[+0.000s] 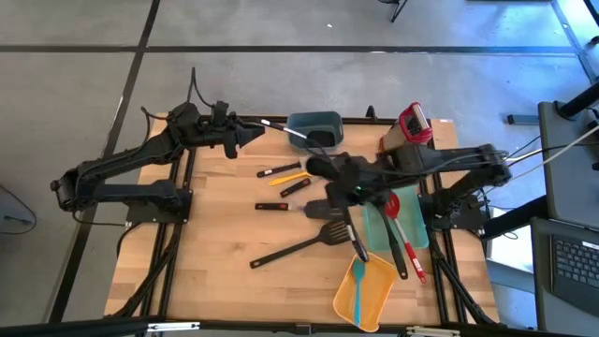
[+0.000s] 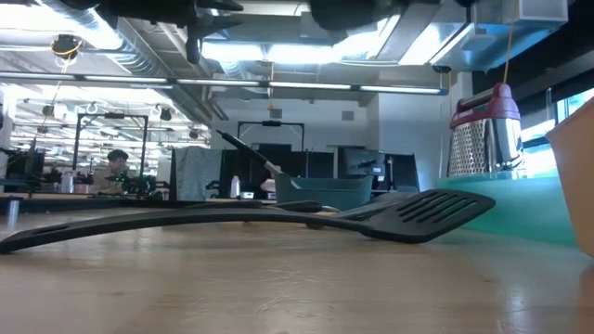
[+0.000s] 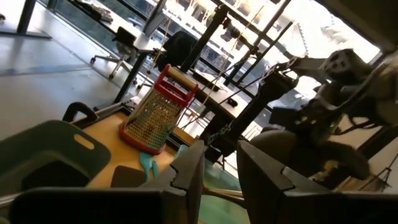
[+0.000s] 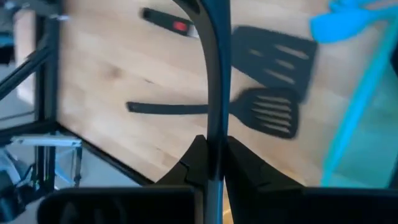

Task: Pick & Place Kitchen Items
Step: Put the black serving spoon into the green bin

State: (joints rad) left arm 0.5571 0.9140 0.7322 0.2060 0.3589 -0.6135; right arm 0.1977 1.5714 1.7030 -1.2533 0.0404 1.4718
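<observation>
- High view, starting at the table's left edge: my left arm reaches across toward the far edge, and my left gripper hangs just beside the grey-green bin.
- My left fingers stand a narrow gap apart. I cannot tell whether they hold anything.
- A thin utensil with a white section slants from that gripper's tip into the bin. The low view shows it leaning over the bin's rim.
- Near the table's middle lie three short dark pieces, the first with a pale label, then one and one with a red spot.
- Toward the near edge, a black slotted turner lies flat on the wood, its head pointing to the right edge. A second black turner lies just beyond it.
- My right gripper hovers over the middle right of the table, fingers clamped tight on the handle of a black long-handled utensil. It is lifted clear of the wood.
- A teal tray lies by the right edge, with a red spoon on it. A teal spatula shows there too.
- An orange tray sits at the near edge.
- A red-framed grater stands at the far right corner.
</observation>
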